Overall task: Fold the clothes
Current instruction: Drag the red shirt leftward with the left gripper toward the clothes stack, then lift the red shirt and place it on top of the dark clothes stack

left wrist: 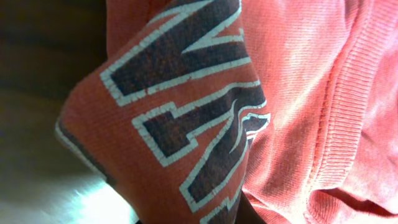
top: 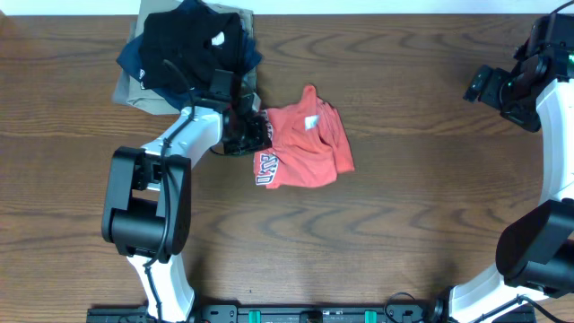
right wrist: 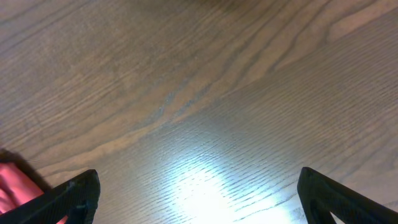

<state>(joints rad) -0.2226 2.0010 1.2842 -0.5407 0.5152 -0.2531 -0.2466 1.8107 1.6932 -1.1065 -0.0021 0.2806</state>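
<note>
A red shirt (top: 305,144) with dark, white-edged lettering lies crumpled at the table's middle. My left gripper (top: 251,133) is at the shirt's left edge. In the left wrist view the shirt (left wrist: 186,112) fills most of the frame, a lettered fold hangs right at the camera, and the jaws are hidden behind it. My right gripper (top: 477,85) is open and empty at the far right, above bare wood. Its two fingertips (right wrist: 199,199) show wide apart, and a corner of the red shirt (right wrist: 9,186) shows at the left edge.
A pile of dark navy and black clothes (top: 184,45) on a khaki garment sits at the back left, just behind the left gripper. The wooden table (top: 404,206) runs out to the right and to the front.
</note>
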